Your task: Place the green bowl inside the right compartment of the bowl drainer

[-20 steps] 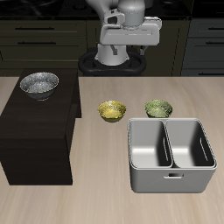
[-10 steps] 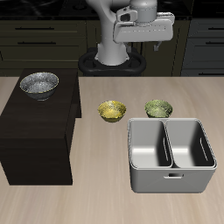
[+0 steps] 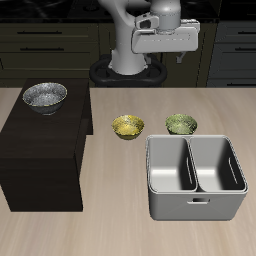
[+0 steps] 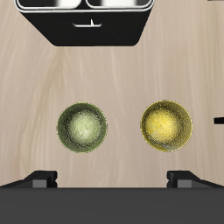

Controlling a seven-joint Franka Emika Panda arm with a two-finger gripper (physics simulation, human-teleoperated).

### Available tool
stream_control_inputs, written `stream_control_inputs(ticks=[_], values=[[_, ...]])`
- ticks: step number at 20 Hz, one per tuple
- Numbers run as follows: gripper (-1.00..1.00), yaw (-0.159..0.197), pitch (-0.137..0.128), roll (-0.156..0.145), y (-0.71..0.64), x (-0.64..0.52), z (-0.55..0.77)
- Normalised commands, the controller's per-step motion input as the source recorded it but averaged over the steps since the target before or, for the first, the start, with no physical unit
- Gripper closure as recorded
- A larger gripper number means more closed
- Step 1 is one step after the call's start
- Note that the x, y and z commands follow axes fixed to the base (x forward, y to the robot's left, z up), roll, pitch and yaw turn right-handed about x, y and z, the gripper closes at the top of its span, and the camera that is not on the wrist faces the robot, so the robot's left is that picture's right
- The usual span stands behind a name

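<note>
The green bowl point(image 3: 181, 123) sits upright on the table just behind the bowl drainer point(image 3: 196, 206), beside a yellow bowl point(image 3: 127, 126) of like size. My gripper point(image 3: 167, 60) hangs high above the table's back edge, open and holding nothing. In the wrist view the green bowl point(image 4: 82, 127) and the yellow bowl point(image 4: 166, 125) lie side by side below my gripper point(image 4: 112, 179). Its fingertips point(image 4: 40, 178) are spread wide. The drainer point(image 4: 87, 35) shows beyond the bowls. Both of its basins are empty.
A silver metal bowl point(image 3: 45, 96) rests on top of a dark low cabinet point(image 3: 40, 160) at the table's side, well away from the yellow bowl. Dark kitchen cupboards stand behind the robot's base point(image 3: 125, 70).
My gripper has swung sideways at height, from over the yellow bowl's side toward the green bowl's side, then settled slightly lower. The bowls and drainer have not moved.
</note>
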Motion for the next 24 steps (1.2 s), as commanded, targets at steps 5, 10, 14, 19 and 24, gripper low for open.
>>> stream_control_inputs(ticks=[5, 10, 14, 19, 24], values=[[-1.0, 0.005, 0.02, 0.022, 0.11, -0.08, -0.36], [-1.0, 0.0, 0.037, 0.023, 0.11, -0.04, -0.36], [-1.0, 0.032, -0.044, -0.008, 0.04, -0.01, -0.13], [-1.0, 0.001, -0.074, -0.017, -0.05, 0.08, -0.17], [-1.0, -0.037, 0.048, 0.012, 0.01, 0.08, -0.31]])
